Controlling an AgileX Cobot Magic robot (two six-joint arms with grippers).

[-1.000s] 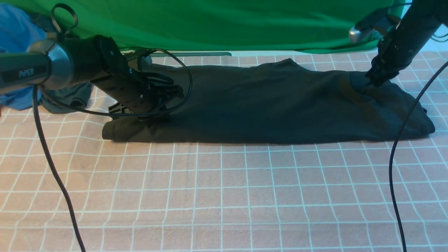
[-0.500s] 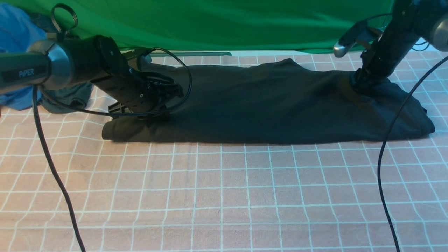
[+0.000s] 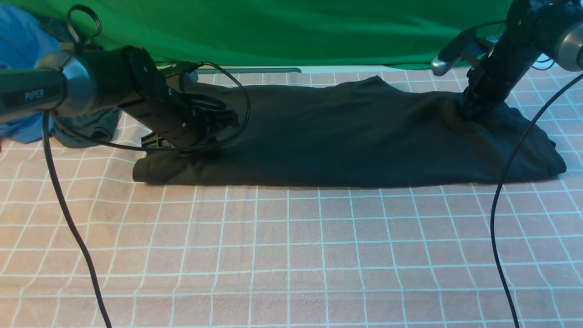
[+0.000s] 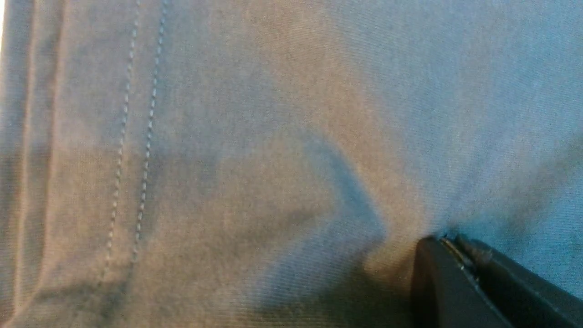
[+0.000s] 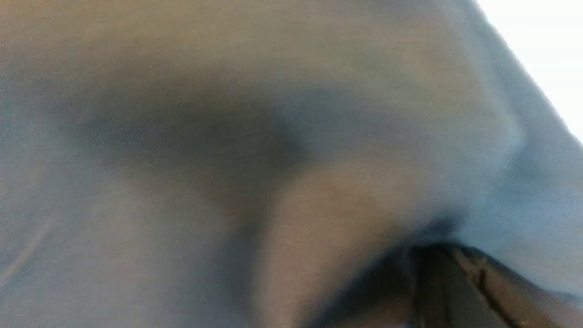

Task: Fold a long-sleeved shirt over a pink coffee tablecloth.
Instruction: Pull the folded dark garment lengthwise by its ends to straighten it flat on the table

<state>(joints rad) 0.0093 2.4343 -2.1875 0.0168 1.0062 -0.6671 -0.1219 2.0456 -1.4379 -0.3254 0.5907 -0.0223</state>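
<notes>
The long-sleeved shirt [image 3: 346,136] is black and lies as a long band across the far half of the pink coffee tablecloth [image 3: 291,255], which has a thin white grid. My left gripper [image 3: 199,150] presses down on the shirt's left end. In the left wrist view the left gripper [image 4: 448,240] is shut, with knit fabric [image 4: 255,136] puckered into its tip beside a double row of stitching. My right gripper [image 3: 467,113] stands steeply on the shirt's right part. In the right wrist view the right gripper [image 5: 439,249] is shut, and cloth [image 5: 227,182] bunches up around its tip.
A bright green cloth [image 3: 273,32] hangs along the back edge. A blue garment [image 3: 18,50] and a smaller dark grey-green garment [image 3: 93,127] lie at the far left. A black cable [image 3: 68,218] trails over the near left, and another cable [image 3: 498,218] over the near right.
My right arm swung a little left and down onto the shirt, and its jaws closed on the fabric. The left arm and the shirt's outline stayed still.
</notes>
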